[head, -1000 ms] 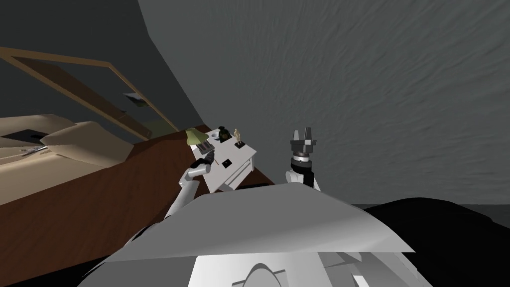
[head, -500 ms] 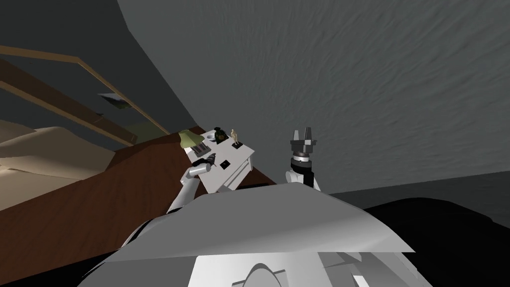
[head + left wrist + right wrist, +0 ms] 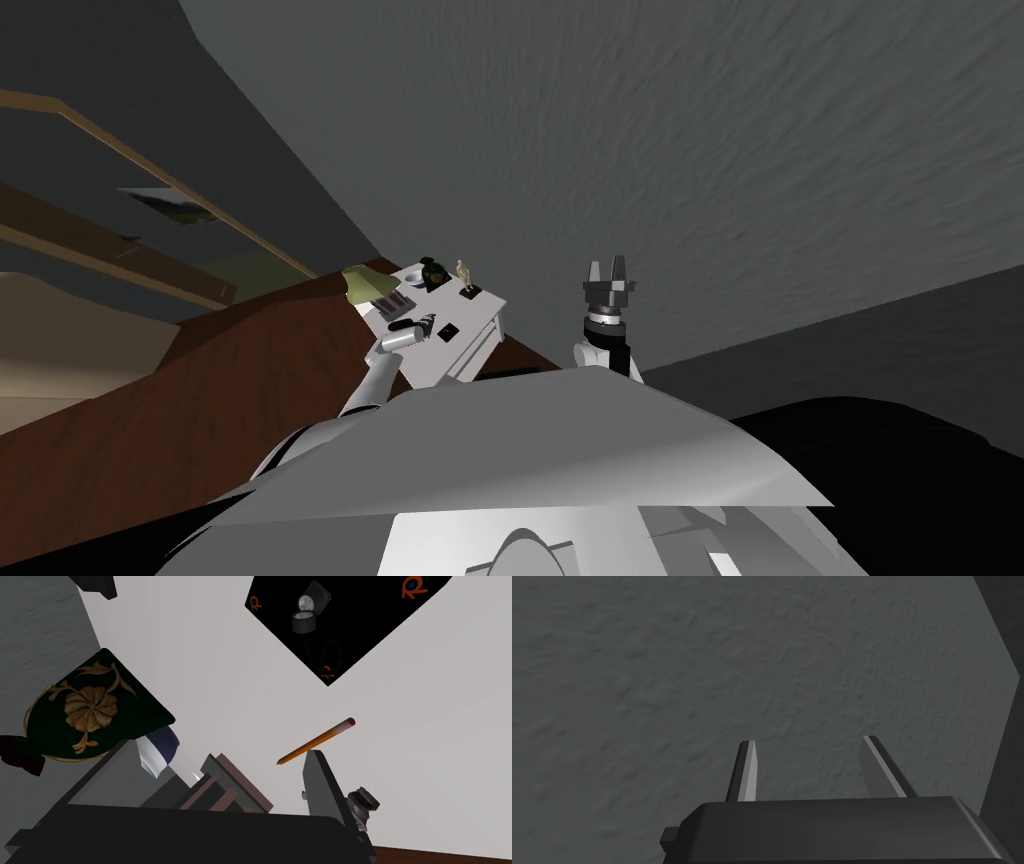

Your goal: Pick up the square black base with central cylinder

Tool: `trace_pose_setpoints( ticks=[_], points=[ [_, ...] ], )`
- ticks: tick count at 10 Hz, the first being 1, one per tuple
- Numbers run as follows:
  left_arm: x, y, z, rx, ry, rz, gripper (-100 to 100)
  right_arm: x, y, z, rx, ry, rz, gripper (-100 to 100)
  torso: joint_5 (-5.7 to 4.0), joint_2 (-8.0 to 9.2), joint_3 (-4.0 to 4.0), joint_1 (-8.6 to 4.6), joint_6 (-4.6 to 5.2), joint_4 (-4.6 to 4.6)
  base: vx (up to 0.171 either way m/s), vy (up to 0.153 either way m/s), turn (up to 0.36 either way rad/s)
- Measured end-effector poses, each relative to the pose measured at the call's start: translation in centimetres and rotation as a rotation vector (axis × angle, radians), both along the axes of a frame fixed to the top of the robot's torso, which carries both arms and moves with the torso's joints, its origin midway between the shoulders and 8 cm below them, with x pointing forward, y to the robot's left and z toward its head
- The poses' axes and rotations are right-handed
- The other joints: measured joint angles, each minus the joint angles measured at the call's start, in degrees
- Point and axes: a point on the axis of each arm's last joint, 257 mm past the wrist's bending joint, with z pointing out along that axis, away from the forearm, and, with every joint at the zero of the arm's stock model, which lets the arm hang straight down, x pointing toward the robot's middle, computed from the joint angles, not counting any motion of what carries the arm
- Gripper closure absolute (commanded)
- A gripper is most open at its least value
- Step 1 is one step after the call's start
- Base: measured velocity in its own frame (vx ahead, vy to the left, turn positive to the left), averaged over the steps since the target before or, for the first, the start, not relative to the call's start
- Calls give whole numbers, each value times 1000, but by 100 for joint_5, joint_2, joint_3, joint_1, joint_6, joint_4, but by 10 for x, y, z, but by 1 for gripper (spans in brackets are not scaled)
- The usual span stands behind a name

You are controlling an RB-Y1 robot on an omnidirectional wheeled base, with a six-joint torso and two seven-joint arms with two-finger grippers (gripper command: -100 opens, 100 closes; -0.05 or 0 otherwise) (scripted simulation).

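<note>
Left gripper (image 3: pixel 220 751) jaws spread above white desk (image 3: pixel 440 741). Square black base (image 3: pixel 350 621) lies ahead of them, past orange pencil (image 3: pixel 316 741), untouched. Right gripper (image 3: pixel 812 748) raised, jaws parted.

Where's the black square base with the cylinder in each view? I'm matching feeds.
Head view: black base on the white table, beside the left gripper.
Left wrist view: black base ahead of the open gripper, past the orange pencil.
Right wrist view: open right gripper, off to the table's right.
Shared landmark: dark green pouch.
</note>
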Motion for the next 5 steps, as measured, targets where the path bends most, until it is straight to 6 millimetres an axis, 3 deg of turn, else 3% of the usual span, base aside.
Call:
trace_pose_setpoints(
  ticks=[5],
  points=[
    [-22, -4, -33, -30, 152, -16, -100, 0, 0, 0, 0, 0, 0, 0, -1, -6, -3, -2, -1, -1, -25, 32, -128]
  ],
)
